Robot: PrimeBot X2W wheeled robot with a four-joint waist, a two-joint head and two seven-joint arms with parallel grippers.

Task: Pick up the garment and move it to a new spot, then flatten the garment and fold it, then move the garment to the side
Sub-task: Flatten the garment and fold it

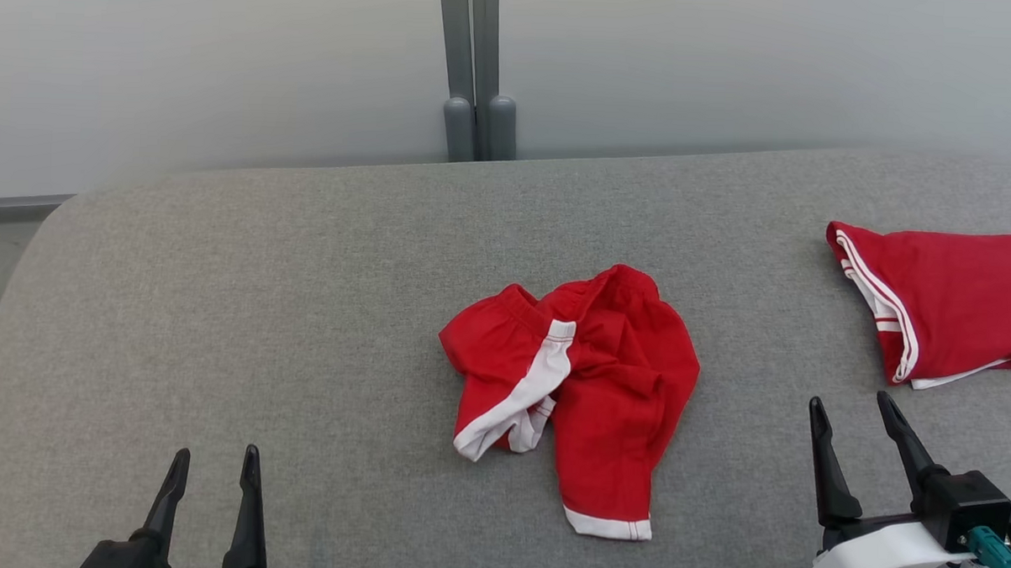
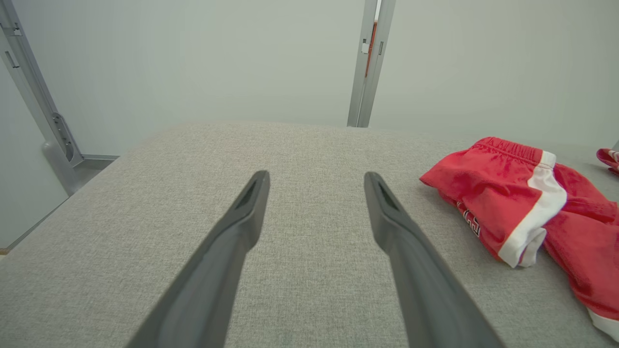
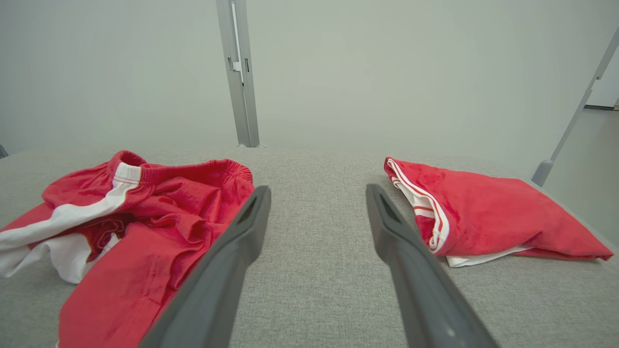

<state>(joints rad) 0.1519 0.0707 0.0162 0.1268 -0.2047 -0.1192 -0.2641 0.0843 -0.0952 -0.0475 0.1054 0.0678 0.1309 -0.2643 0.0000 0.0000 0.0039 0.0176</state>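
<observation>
grey cloth-covered tabletop (image 1: pixel 303 310), far corners rounded.

garment (image 1: pixel 586 379): red, with a white side stripe and a white hem band, probably a pair of shorts. it lies crumpled at about the middle of the tabletop, somewhat nearer the near edge than the far one. the elastic waistband is bunched toward the far edge and one leg trails toward the near edge. the left wrist view shows dark lettering on the cloth, too small to read.

left end effector (image 1: pixel 216 452): at the near edge, toward the near left corner. fingers spread apart over bare grey cloth, well apart from the garment. in the left wrist view the garment (image 2: pixel 503 198) lies off to one side of the fingers.

right end effector (image 1: pixel 851 399): at the near edge, toward the near right corner. fingers spread apart, gripping nothing. in the right wrist view it points between the garment (image 3: pixel 145 217) and a folded red cloth (image 3: pixel 488 217), touching neither.

folded red cloth: flat, white stripes along one edge, lying at the right edge of the tabletop, well apart from the garment.

grey post (image 1: pixel 478 64): stands behind the middle of the far edge, against a pale wall.
</observation>
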